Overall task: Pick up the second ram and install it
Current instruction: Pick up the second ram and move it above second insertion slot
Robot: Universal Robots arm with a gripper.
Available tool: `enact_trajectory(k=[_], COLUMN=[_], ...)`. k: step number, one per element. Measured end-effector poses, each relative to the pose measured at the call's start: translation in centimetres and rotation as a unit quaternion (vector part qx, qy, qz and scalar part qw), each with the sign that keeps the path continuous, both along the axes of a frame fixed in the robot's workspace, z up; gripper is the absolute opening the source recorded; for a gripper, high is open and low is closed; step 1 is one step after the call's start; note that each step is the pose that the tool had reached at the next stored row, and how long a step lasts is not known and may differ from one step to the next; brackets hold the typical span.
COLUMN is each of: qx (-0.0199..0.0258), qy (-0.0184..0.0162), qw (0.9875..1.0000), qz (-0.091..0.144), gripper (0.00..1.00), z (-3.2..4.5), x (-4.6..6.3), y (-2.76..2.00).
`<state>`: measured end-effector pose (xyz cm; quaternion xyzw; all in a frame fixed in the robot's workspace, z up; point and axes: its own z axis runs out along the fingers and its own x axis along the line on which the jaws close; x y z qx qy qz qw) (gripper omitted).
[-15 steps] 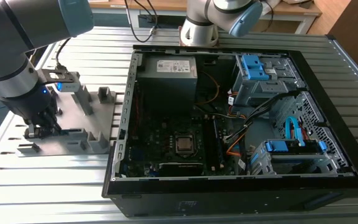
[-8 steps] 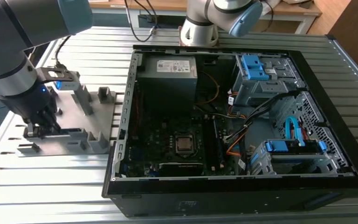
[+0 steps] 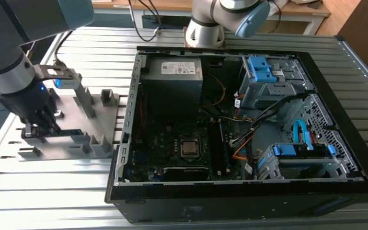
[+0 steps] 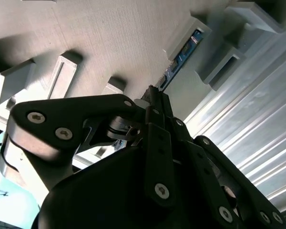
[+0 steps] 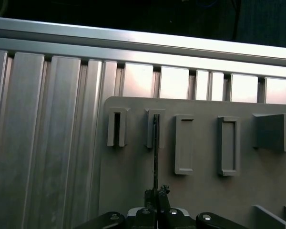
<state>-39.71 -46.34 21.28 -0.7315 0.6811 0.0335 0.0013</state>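
The second ram [image 5: 155, 152] stands on edge in a slot of the grey plastic fixture [image 5: 205, 191], seen edge-on as a thin dark line. In the second wrist view its blue board [image 4: 182, 54] runs between two grey posts. My gripper [image 5: 156, 192] sits near the stick's middle, its fingers pinched on the edge; the fingertips [image 4: 154, 95] meet right at the board. In the exterior view the gripper [image 3: 39, 129] is low over the fixture [image 3: 88, 115] at the exterior view's left, the ram [image 3: 69, 131] standing dark between its fingers.
An open computer case [image 3: 132, 143] lies to the exterior view's right of the fixture, with the motherboard [image 3: 184, 143], cables and blue drive bays [image 3: 264, 72] inside. A second arm's base [image 3: 206, 28] stands behind it. The ribbed metal table [image 5: 47, 143] surrounds everything.
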Motion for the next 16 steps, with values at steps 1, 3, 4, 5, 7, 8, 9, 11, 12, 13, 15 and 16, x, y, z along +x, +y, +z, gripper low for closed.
enact_trajectory(k=[1, 3, 4, 5, 7, 8, 9, 11, 12, 13, 15, 16], qx=[0.0000, 0.0000, 0.0000, 0.0000, 0.0000, 0.0000, 0.0000, 0.0000, 0.0000, 0.0000, 0.0000, 0.0000], qy=[0.0000, 0.0000, 0.0000, 0.0000, 0.0000, 0.0000, 0.0000, 0.0000, 0.0000, 0.0000, 0.0000, 0.0000], qw=[1.0000, 1.0000, 1.0000, 1.0000, 1.0000, 1.0000, 1.0000, 1.0000, 1.0000, 1.0000, 1.0000, 1.0000], qz=[0.000, 0.000, 0.000, 0.000, 0.000, 0.000, 0.000, 0.000, 0.000, 0.000, 0.000, 0.000], gripper=[0.13, 0.13, 0.13, 0.13, 0.13, 0.13, 0.13, 0.13, 0.13, 0.13, 0.13, 0.13], z=[0.13, 0.44, 0.60, 0.76, 1.07, 1.23, 1.37, 1.65, 1.77, 1.87, 2.08, 2.19], x=[0.0, 0.0, 0.0, 0.0, 0.0, 0.0, 0.0, 0.0, 0.0, 0.0, 0.0, 0.0], y=[0.00, 0.00, 0.00, 0.00, 0.00, 0.00, 0.00, 0.00, 0.00, 0.00, 0.00, 0.00])
